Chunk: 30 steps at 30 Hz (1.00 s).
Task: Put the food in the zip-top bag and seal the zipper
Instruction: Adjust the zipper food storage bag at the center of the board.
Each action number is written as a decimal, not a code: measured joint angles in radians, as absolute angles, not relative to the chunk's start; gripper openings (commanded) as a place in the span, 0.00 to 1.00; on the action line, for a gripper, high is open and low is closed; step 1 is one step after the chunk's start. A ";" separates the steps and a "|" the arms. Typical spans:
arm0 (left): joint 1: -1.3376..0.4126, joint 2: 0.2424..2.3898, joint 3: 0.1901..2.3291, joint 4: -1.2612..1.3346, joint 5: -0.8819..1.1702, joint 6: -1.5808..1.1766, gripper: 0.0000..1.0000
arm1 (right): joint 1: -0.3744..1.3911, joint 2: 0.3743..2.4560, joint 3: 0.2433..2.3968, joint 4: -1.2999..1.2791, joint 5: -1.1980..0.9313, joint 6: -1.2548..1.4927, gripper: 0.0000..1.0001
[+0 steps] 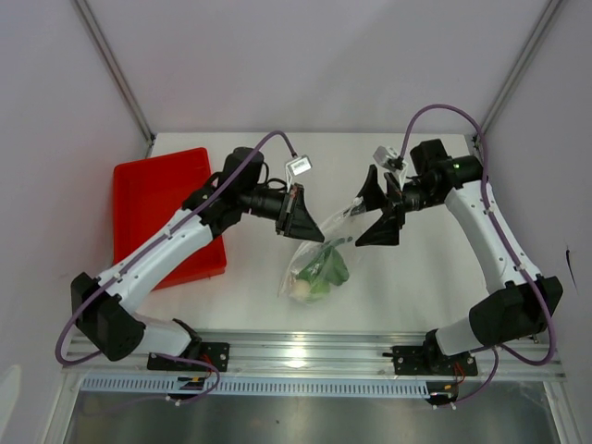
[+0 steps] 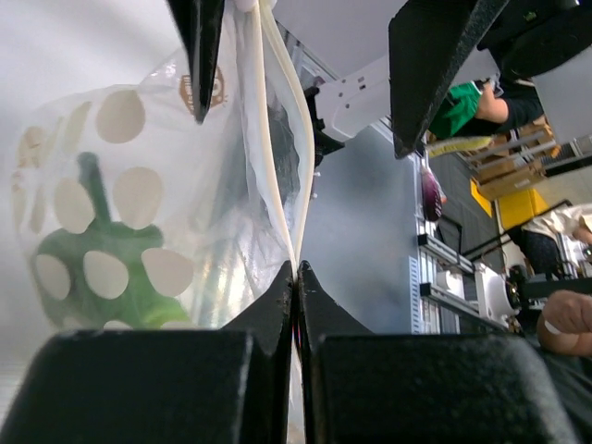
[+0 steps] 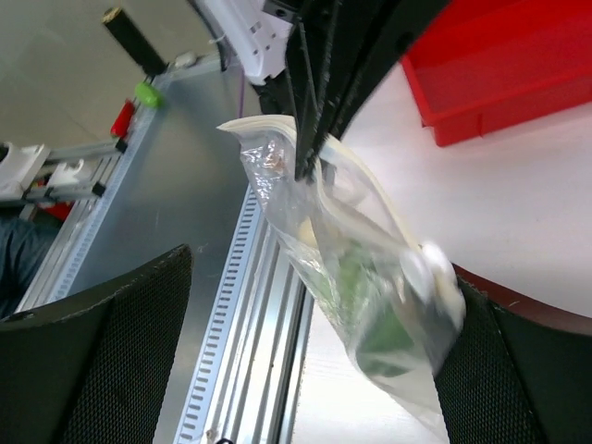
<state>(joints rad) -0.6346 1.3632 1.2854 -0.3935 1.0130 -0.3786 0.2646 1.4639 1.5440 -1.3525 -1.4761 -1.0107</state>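
Observation:
The clear zip-top bag (image 1: 316,264) hangs above the table with the food inside: green pieces (image 1: 326,266) and a small white ball (image 1: 302,289). My left gripper (image 1: 312,231) is shut on the bag's top edge; in the left wrist view its jaws (image 2: 298,270) pinch the pale zipper (image 2: 271,139). A green stemmed piece (image 2: 102,268) shows through the dotted plastic. My right gripper (image 1: 376,213) stands wide open beside the bag's upper right corner. In the right wrist view the bag (image 3: 370,287) hangs between that gripper's spread fingers (image 3: 102,351), touching neither clearly.
A red tray (image 1: 162,208) lies at the table's back left, under the left arm. The aluminium rail (image 1: 305,351) runs along the near edge below the bag. White walls enclose the back and sides.

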 measured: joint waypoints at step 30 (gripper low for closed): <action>-0.610 1.322 1.222 -0.397 0.998 -0.358 0.01 | 0.175 1.266 1.813 -1.346 -1.491 -1.483 0.99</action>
<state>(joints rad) -0.6098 1.3220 1.2217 -0.3973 0.9977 -0.3576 0.1745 1.2659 1.8130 -1.3464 -1.4910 -1.4830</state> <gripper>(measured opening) 0.005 0.992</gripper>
